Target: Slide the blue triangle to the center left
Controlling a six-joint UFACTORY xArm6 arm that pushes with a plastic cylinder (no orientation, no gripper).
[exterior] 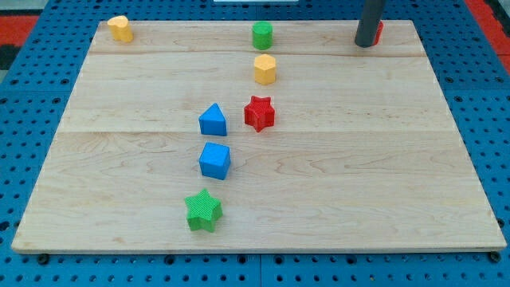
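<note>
The blue triangle [213, 119] lies near the middle of the wooden board [119, 159], a little left of centre. My tip [365, 44] is at the view's top right, far from the triangle, and touches or stands just in front of a red block [378, 32] that it mostly hides. A red star [259, 112] sits just right of the triangle. A blue cube [215, 160] sits just below it.
A green star [203, 210] lies near the bottom, left of centre. A yellow hexagonal block [265, 69] and a green cylinder [262, 35] stand at the top centre. A yellow block [120, 28] is at the top left corner.
</note>
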